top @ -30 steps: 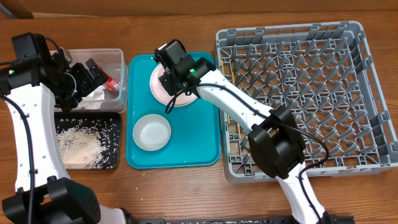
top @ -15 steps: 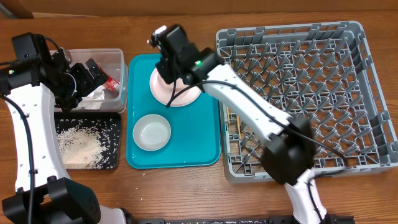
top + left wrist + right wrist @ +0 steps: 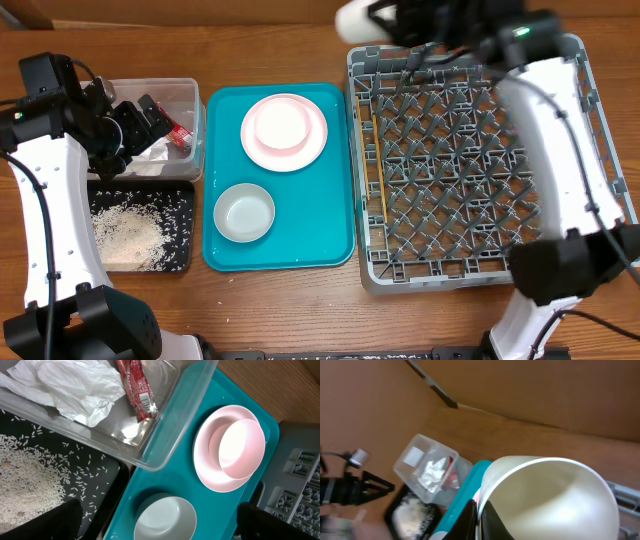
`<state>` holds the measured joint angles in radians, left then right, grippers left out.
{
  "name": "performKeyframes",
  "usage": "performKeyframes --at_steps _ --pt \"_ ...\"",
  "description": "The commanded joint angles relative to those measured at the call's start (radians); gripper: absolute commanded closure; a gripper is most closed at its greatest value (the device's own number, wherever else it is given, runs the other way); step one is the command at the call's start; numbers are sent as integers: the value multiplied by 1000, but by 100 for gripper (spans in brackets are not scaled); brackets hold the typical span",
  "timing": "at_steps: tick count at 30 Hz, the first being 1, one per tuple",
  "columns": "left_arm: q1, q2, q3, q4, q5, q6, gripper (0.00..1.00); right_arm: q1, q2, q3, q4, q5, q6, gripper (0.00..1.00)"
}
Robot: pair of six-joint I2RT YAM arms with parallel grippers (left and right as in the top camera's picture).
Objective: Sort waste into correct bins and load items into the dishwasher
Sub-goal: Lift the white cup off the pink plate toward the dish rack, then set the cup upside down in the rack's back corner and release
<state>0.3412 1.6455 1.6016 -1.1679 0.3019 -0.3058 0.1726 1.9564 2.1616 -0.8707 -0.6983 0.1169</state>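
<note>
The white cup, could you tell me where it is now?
Overhead view, top centre: the white cup is held in the right gripper, by the grey rack's far left corner.

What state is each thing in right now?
left gripper: open, above clear tub
right gripper: shut on white cup, held aloft
napkin: crumpled, in tub
wrapper: in tub
rice: in black tray
pink plate: on teal tray, pink bowl on it
pale bowl: upright, on teal tray
chopsticks: lying in dish rack

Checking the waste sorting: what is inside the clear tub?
A crumpled white napkin and a red-and-white wrapper lie in the clear tub. Whatever may sit beneath the napkin is covered.
</note>
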Motion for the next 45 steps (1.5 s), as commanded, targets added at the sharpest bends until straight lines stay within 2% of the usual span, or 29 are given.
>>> performKeyframes --at_steps 1,4,9,19,27,38,45 --pt "-2 -24 17 -2 -3 22 0 -91 60 -2 1 -361 41 96" --pt "-2 -24 17 -2 -3 22 0 -162 148 -2 1 -549 40 96" --pt "-2 -24 17 -2 -3 22 0 -176 272 -2 0 -650 40 96" --pt "-2 -24 17 -2 -3 22 0 -166 392 -2 -18 -645 29 96" --pt "-2 -24 17 -2 -3 22 0 -166 393 -8 -160 -510 -100 96" --pt "-2 -24 17 -2 -3 22 0 -169 394 -129 -93 -507 -99 96" --pt "-2 -24 17 -2 -3 22 0 -196 393 -143 -88 -507 -99 94"
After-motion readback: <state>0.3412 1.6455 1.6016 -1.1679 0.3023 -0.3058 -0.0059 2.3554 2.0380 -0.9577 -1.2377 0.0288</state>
